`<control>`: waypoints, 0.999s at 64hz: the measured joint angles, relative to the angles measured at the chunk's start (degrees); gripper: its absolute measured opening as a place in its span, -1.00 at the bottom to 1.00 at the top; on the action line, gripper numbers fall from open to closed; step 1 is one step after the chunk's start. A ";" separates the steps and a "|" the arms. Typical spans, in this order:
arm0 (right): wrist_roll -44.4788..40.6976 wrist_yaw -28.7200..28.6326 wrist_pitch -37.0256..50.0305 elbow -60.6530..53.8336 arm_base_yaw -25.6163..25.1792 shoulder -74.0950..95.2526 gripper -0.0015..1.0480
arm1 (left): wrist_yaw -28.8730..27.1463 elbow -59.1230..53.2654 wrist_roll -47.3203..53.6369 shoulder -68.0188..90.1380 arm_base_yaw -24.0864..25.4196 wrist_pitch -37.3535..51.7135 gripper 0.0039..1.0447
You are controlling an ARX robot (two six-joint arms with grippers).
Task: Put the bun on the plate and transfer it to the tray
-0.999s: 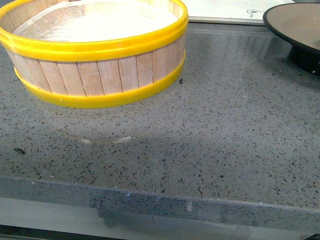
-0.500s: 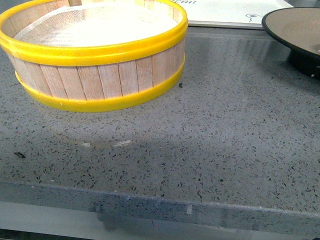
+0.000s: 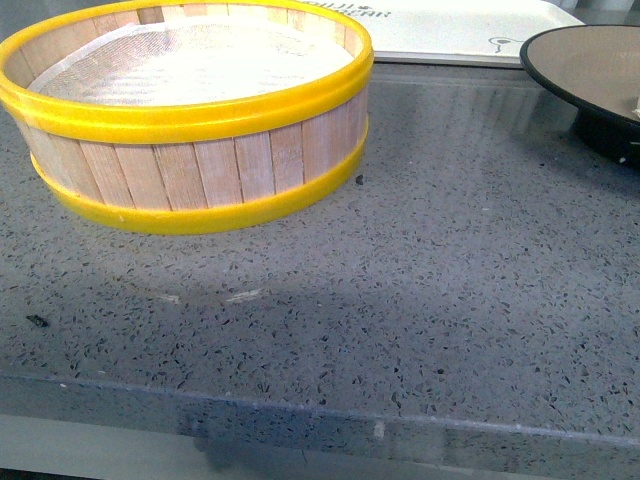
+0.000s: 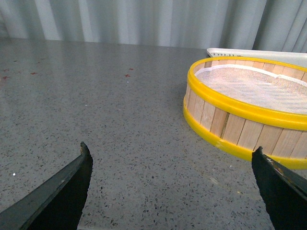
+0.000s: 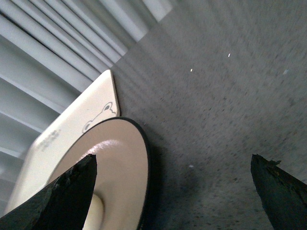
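The plate [image 3: 590, 50], far right on the tabletop [image 3: 400, 280], is cut off by the frame edge. A pale lump on it, half hidden behind a finger, may be the bun [image 5: 97, 215]; I cannot tell. The tray [image 3: 450, 30] lies beyond. At far left, the steamer basket [image 3: 200, 170] holds mesh cloth [image 3: 190, 65]. The left gripper [image 4: 171, 146] and right gripper [image 5: 173, 155] gape wide, holding nothing.
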 joint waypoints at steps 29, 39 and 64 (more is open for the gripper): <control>27.89 -4.79 -1.64 4.76 5.55 10.47 0.83 | -0.02 0.00 0.00 0.00 0.00 0.00 0.88; 32.06 -5.31 -1.29 4.55 8.17 11.04 0.83 | -0.02 0.00 0.00 0.00 0.00 0.00 0.88; 35.65 -5.16 0.00 3.74 11.28 12.09 0.83 | -0.02 0.00 0.00 0.00 0.00 0.00 0.88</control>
